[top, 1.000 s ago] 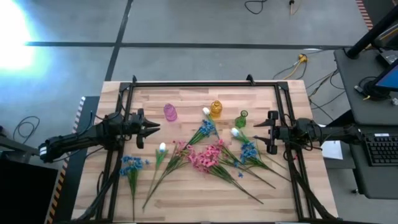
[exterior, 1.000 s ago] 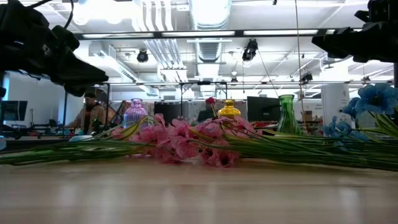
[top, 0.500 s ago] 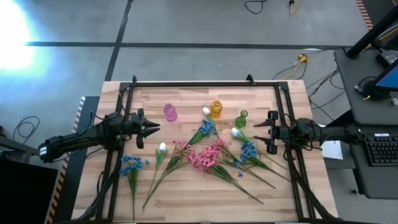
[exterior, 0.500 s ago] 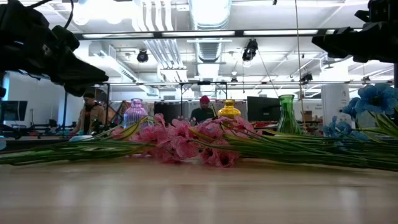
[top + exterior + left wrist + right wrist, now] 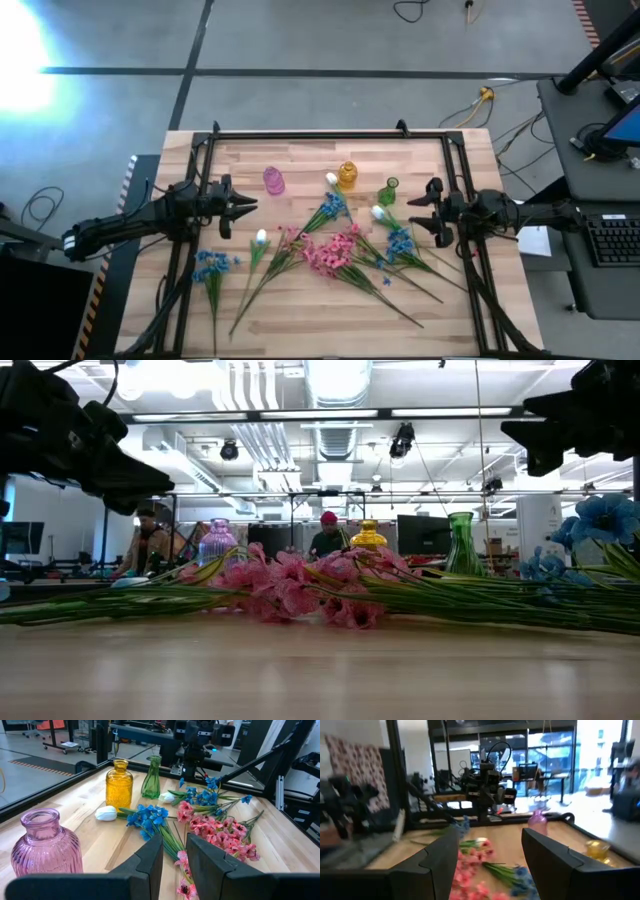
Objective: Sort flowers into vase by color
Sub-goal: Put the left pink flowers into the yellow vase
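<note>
Artificial flowers lie flat on the wooden table: pink blossoms in the middle, blue ones at the left, centre and right, and white buds. A pink vase, an amber vase and a green vase stand upright behind them. My left gripper hovers at the left, open a little and empty, pointing at the flowers. My right gripper hovers at the right, open and empty, near the right white bud.
A black frame runs along the table's far edge and down both sides by the arm bases. Bare wood lies along the near edge. In the low view people show in the room behind.
My right gripper has turned in place. The flowers and vases have stayed where they were.
</note>
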### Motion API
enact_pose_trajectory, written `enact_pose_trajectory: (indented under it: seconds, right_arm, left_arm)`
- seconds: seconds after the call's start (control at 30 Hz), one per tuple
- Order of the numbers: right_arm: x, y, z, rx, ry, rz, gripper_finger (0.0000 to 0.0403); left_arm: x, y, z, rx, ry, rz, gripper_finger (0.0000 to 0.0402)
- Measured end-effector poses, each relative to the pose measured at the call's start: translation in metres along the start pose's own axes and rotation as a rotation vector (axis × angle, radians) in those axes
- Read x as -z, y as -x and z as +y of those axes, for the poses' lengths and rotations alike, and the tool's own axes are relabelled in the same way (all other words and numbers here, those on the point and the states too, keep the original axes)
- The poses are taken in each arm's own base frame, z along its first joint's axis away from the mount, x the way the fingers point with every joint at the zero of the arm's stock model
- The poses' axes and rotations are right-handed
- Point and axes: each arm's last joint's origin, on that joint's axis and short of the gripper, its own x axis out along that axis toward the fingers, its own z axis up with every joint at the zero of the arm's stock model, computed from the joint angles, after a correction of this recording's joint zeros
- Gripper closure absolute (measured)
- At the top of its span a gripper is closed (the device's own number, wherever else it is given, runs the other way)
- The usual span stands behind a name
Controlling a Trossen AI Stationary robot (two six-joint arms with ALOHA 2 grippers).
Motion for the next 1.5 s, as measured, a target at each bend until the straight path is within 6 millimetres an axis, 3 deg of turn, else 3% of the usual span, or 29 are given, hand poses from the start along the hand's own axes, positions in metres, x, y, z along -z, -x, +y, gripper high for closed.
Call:
enact_pose_trajectory:
  seconds: [0.47,0.7,1.03,1.23,1.4,1.5]
  right_arm:
    - [-0.003,0.0,0.0,-0.006,-0.195,-0.032,0.0193]
    - [-0.003,0.0,0.0,-0.006,-0.188,-0.032,0.0193]
    - [-0.003,0.0,0.0,-0.004,-0.184,-0.029,0.0193]
    - [-0.003,0.0,0.0,0.005,-0.127,-0.033,0.0193]
    - [-0.004,0.0,0.0,0.018,-0.168,-0.042,0.0193]
    - [-0.004,0.0,0.0,0.016,-0.23,-0.044,0.0193]
  left_arm:
    - [0.0,0.0,0.0,0.001,0.013,-0.005,0.0325]
    - [-0.012,0.001,-0.002,0.04,0.355,-0.118,0.0325]
    - [-0.028,0.004,-0.004,0.094,0.373,-0.28,0.0325]
    - [-0.032,0.003,-0.005,0.159,0.517,-0.383,0.0325]
    - [-0.035,-0.006,-0.015,0.219,0.64,-0.315,0.0325]
    - [-0.047,-0.012,-0.031,0.272,0.67,-0.26,0.0325]
